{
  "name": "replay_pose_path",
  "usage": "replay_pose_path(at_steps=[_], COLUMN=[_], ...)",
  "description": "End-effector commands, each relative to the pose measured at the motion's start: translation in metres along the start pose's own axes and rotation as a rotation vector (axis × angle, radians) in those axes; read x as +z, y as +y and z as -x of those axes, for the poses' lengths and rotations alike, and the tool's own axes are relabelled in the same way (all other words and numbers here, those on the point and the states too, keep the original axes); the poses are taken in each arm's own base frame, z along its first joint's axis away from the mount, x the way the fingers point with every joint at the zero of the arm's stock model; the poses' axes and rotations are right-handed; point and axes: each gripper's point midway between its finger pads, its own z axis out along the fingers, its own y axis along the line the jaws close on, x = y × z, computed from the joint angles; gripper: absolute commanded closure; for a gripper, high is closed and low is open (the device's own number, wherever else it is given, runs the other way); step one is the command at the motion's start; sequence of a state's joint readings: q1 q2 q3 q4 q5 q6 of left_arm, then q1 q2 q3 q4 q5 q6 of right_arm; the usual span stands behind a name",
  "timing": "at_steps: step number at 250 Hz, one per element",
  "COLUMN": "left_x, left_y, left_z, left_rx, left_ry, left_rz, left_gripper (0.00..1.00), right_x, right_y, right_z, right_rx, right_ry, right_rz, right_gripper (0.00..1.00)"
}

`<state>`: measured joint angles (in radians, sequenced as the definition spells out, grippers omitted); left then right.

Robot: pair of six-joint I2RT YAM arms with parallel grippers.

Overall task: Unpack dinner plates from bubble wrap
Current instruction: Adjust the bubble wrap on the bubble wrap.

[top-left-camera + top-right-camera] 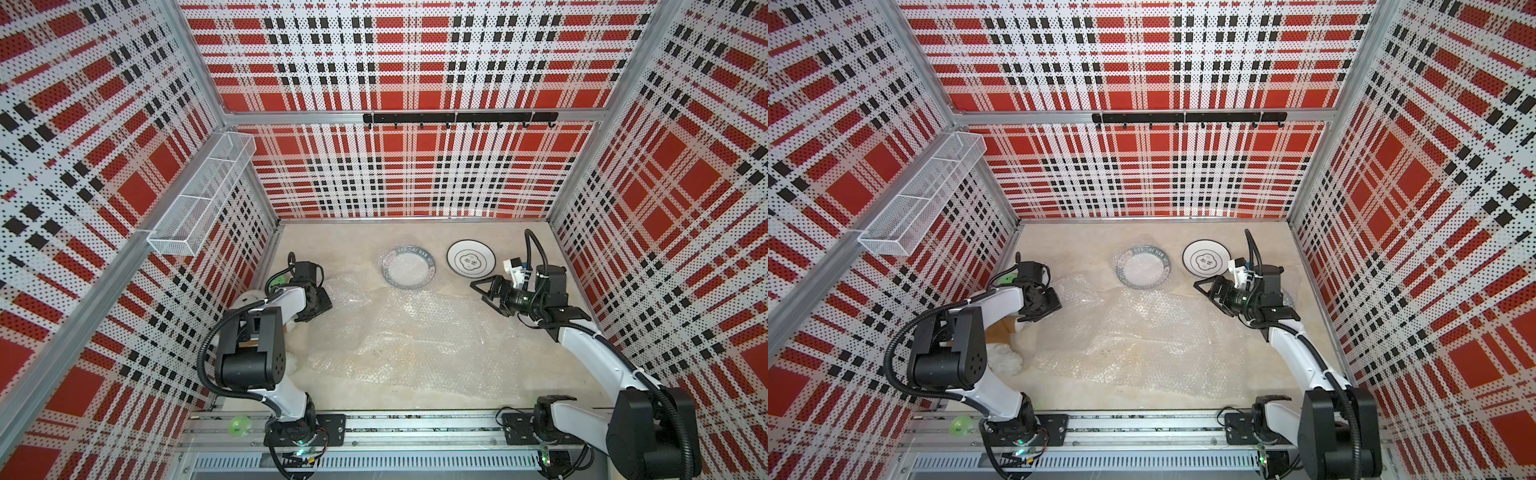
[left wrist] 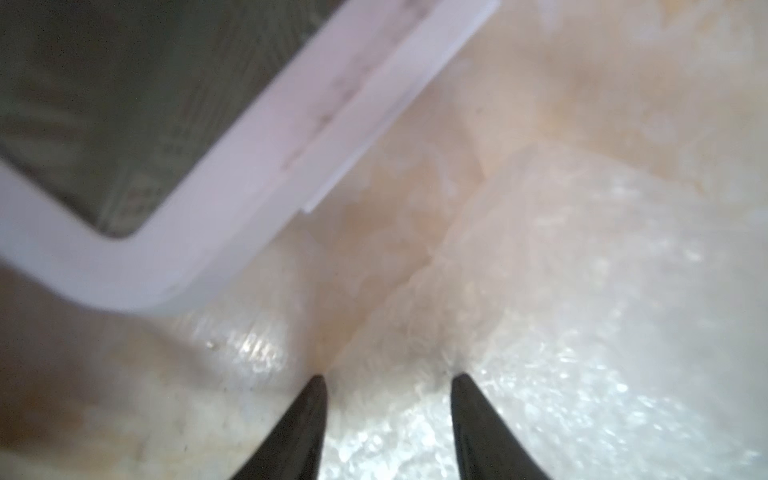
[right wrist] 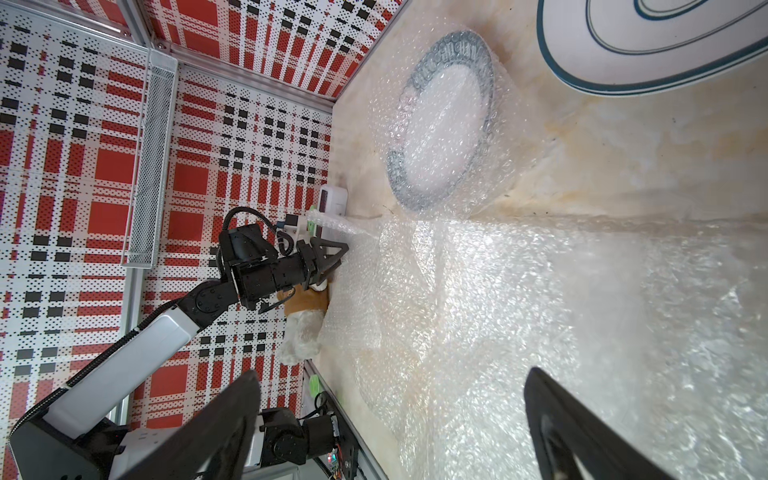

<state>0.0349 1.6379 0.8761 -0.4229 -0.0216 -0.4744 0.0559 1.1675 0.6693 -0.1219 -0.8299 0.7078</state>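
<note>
Left gripper [image 2: 388,380]: jaws are seen partly closed, tips set at the bubble wrap [image 2: 582,332]; whether film is pinched cannot be told. Right gripper [image 3: 390,372]: jaws are spread wide, nothing is held, wrap lies beneath. At the back of the table [image 1: 332,249], a covered plate [image 1: 408,266] is noted beside a bare plate [image 1: 472,258].

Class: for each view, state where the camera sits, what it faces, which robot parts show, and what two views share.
Both top views: high at the front, looking down at the table; left tool, right tool.
Left wrist: on the left arm, close over bubble wrap; its fingertips.
Right wrist: on the right arm, facing the left arm across the wrap; its fingertips.
Shared: wrapped plate, top and right wrist views.
</note>
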Motion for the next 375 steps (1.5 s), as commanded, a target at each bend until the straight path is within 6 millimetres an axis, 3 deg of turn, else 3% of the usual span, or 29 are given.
replay_pose_path(at_steps=[1, 24, 72, 119, 158, 166, 201, 220, 241, 292, 324, 353, 375], left_x=[-0.015, -0.038, -0.095, -0.172, -0.242, -0.256, -0.289, -0.291, -0.275, -0.207, -0.17, -0.137, -0.13], left_y=[-0.014, -0.028, -0.042, -0.096, -0.152, -0.168, -0.223, -0.252, -0.277, -0.333, -0.364, -0.38, -0.388], left_z=[-0.005, -0.005, -0.002, -0.014, -0.043, -0.057, -0.103, -0.133, -0.167, -0.261, -0.306, -0.333, -0.344], left_rx=[0.007, -0.004, -0.054, 0.056, 0.234, 0.285, 0.442, 0.521, 0.598, 0.735, 0.743, 0.689, 0.635], left_ry=[-0.013, -0.061, -0.146, -0.162, -0.153, -0.138, -0.097, -0.063, -0.016, 0.155, 0.228, 0.299, 0.364], left_rz=[-0.032, -0.096, -0.253, -0.554, -0.715, -0.758, -0.842, -0.849, -0.801, -0.733, -0.727, -0.756, -0.826], left_gripper=[0.74, 1.0, 1.0, 1.0, 1.0, 1.0, 1.0, 1.0, 1.0, 1.0, 1.0, 0.8, 0.63], right_x=[-0.001, 0.0, 0.0, -0.001, -0.005, -0.008, -0.023, -0.031, -0.038, -0.059, -0.068, -0.069, -0.07], right_y=[0.006, 0.004, 0.004, 0.001, 0.003, 0.004, 0.015, 0.02, 0.022, 0.022, 0.026, 0.029, 0.024], right_z=[0.002, 0.002, 0.002, 0.005, 0.024, 0.029, 0.053, 0.06, 0.062, 0.061, 0.058, 0.049, 0.043], right_rx=[-0.025, -0.024, -0.028, -0.039, -0.038, -0.031, -0.018, -0.026, -0.027, -0.038, -0.06, -0.068, -0.061], right_ry=[-0.015, -0.012, -0.012, -0.018, -0.032, -0.044, -0.101, -0.129, -0.146, -0.204, -0.22, -0.199, -0.191], right_rz=[0.026, 0.021, 0.014, -0.017, -0.082, -0.083, -0.066, -0.081, -0.113, -0.202, -0.226, -0.206, -0.218], right_gripper=[0.0, 0.0, 0.0, 0.0, 0.0, 0.0, 0.0, 0.0, 0.0, 0.0, 0.0, 0.0, 0.0])
